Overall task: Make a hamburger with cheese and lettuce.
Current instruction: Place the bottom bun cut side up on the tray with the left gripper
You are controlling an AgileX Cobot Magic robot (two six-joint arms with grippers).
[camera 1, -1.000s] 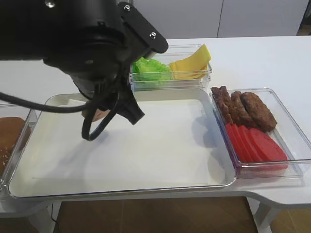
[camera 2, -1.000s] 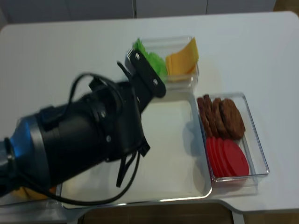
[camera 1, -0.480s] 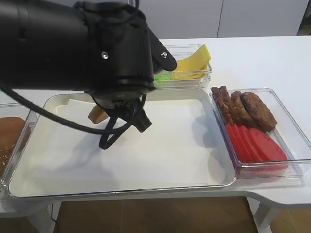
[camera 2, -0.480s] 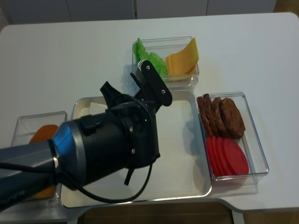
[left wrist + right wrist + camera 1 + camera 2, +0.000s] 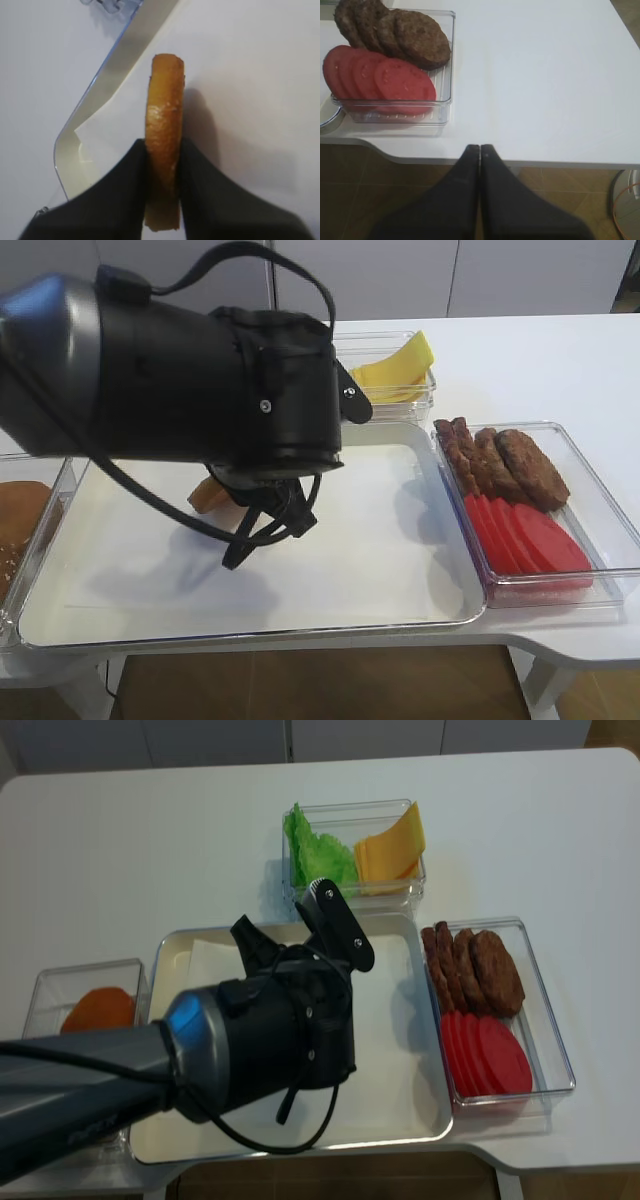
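Observation:
My left gripper (image 5: pixel 163 146) is shut on the hamburger's bun half (image 5: pixel 165 100), a golden-brown disc held on edge above the paper-lined tray (image 5: pixel 117 62). From outside, the bulky left arm (image 5: pixel 200 380) hangs over the tray (image 5: pixel 390 530), and only a bit of the bun half (image 5: pixel 207 495) shows under it. Pale-yellow cheese (image 5: pixel 390 845) and ruffled green lettuce (image 5: pixel 315 850) share a clear box behind the tray. The arm hides the lettuce in the exterior high view, where only the cheese (image 5: pixel 395 370) shows. My right gripper (image 5: pixel 480 148) is shut and empty at the table's front edge.
A clear box right of the tray holds brown patties (image 5: pixel 505 465) and red tomato slices (image 5: pixel 525 535), also seen as patties (image 5: pixel 415 37) and tomato slices (image 5: pixel 385 80) from the right wrist. Another clear box at the left holds more buns (image 5: pixel 95 1010).
The left arm has swung from the tray's back left toward its middle, carrying the bun half. In the exterior high view it now covers the lettuce.

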